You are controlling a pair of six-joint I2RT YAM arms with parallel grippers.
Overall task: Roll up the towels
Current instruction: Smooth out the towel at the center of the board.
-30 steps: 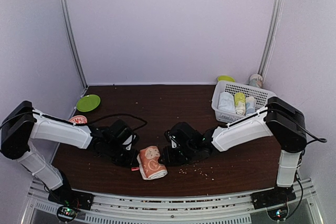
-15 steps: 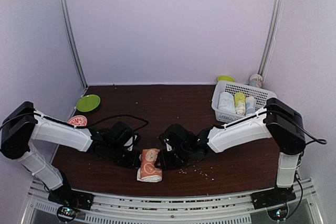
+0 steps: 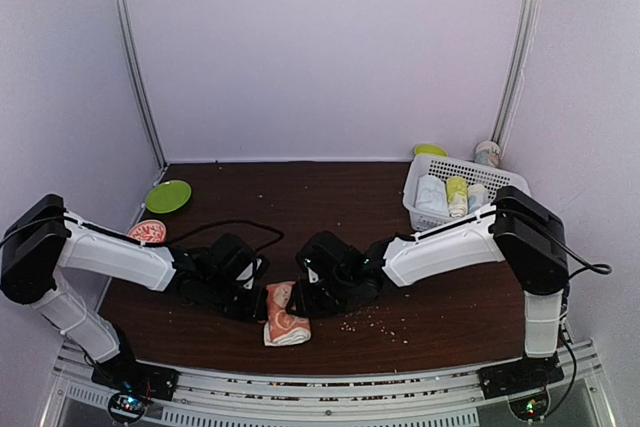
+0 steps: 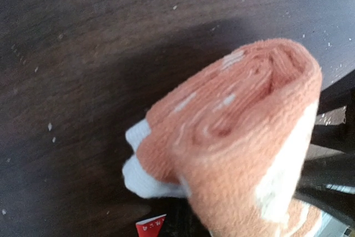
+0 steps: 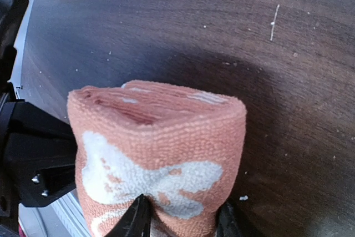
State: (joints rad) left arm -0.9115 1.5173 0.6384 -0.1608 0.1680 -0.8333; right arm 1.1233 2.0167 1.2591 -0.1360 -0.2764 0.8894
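- The orange towel (image 3: 285,314) is seen rolled into a short, thick bundle close to the near edge of the table (image 3: 330,207), a little left of the middle. Its coiled layers are shown end-on in both wrist views.
- A white corner of it is left sticking out on the left arm's side, so this roll is judged nearly finished but not yet tidy.
- The blue towel cannot be made out with certainty. Several rolls are seen in the basket (image 3: 470,167) at the far right corner, too small to be told apart.
- The roll is pushed by the right gripper (image 3: 303,299), with its fingers part open against it.
- The left gripper (image 3: 256,299) is clenched fully at the roll's other end. Whether any cloth is pinched in it cannot be told.
- Both arms are stretched low and inward from the near corners, and the wrists are turned towards each other across the towel.
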